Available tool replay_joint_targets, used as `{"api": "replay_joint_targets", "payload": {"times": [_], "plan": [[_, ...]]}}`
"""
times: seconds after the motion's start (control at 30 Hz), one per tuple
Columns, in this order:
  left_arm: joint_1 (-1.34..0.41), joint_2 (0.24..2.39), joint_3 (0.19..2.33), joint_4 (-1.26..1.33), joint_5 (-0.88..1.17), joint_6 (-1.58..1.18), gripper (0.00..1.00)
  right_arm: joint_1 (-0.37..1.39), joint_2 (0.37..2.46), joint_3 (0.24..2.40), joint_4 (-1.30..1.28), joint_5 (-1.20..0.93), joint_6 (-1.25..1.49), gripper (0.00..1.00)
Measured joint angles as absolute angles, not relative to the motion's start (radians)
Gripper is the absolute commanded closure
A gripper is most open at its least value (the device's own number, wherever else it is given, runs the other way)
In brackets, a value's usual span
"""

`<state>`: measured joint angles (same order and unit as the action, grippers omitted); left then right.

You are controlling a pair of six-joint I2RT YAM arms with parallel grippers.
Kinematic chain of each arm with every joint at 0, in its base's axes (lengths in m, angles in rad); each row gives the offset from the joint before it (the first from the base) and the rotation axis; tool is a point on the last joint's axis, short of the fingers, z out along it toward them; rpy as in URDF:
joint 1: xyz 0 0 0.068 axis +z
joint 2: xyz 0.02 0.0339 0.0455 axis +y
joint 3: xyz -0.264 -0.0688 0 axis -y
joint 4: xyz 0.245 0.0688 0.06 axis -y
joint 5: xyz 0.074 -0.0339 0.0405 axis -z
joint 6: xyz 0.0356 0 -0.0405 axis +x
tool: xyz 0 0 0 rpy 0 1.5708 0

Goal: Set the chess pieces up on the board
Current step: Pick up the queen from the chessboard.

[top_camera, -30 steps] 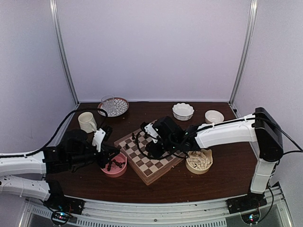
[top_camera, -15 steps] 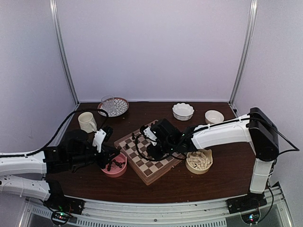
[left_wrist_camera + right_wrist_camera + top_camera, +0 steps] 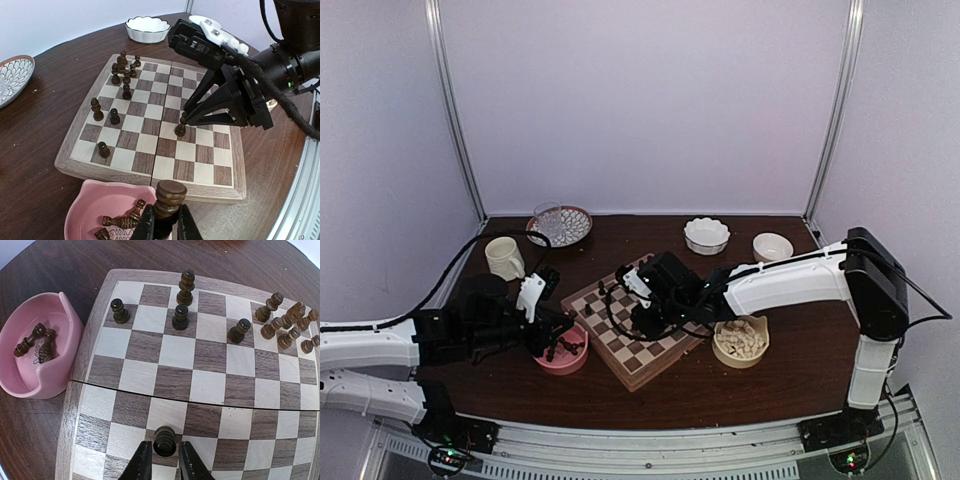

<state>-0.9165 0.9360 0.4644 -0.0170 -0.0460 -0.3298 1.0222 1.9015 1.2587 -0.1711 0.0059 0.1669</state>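
1. Brown wooden table (image 3: 790, 385) first: one of it, and every dish sits just where it sat a second ago
2. Two arms! The right arm (image 3: 790, 280) has dipped a touch over that second, reaching out over the board. The left arm (image 3: 370, 345) has barely stirred
3. One board (image 3: 195, 170), askew in the middle of the table, same spot as before
4. Dishes now: four bowls, one plate, one cup and one glass. The pink bowl (image 3: 65, 325) is touching the board's near-left edge, and the tan bowl (image 3: 720, 352) of cream pieces is just off its right side. Two white bowls (image 3: 706, 243) are at the back, with the cup (image 3: 502, 260), patterned plate (image 3: 578, 228) and glass (image 3: 548, 215) back left
5. Right gripper (image 3: 163, 447) is down on the board, and its jaws have drawn in narrow either side of one pawn (image 3: 164, 439) standing on a dark square. I can't tell whether they pinch it
6. Left gripper (image 3: 167, 215) hangs over the pink bowl, jaws clamped on one tall dark piece (image 3: 170, 194), as before
7. Dark pieces on the board: four stand apart (image 3: 180, 316), and a tight huddle (image 3: 286, 330) of about six is in the far corner. A few more lie in the pink bowl
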Motion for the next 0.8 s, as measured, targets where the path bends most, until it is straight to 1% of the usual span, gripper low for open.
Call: {"api": "replay_joint_targets", "payload": {"times": [0.03, 0.13, 0.27, 0.5, 0.8], "plan": [[-0.916, 0.936, 0.465, -0.018, -0.046, -0.330, 0.99, 1.022, 1.902, 1.259, -0.170, 0.006, 0.167, 0.79], [-0.916, 0.937, 0.466, -0.019, -0.045, -0.330, 0.99, 1.022, 1.903, 1.259, -0.168, 0.005, 0.167, 0.73], [-0.916, 0.937, 0.466, -0.020, -0.045, -0.330, 0.99, 1.022, 1.905, 1.259, -0.165, 0.005, 0.163, 0.73], [-0.916, 0.937, 0.466, -0.020, -0.045, -0.330, 0.99, 1.022, 1.908, 1.259, -0.161, 0.001, 0.165, 0.86], [-0.916, 0.937, 0.466, -0.020, -0.045, -0.330, 0.99, 1.022, 1.906, 1.258, -0.152, 0.000, 0.159, 0.87]]}}
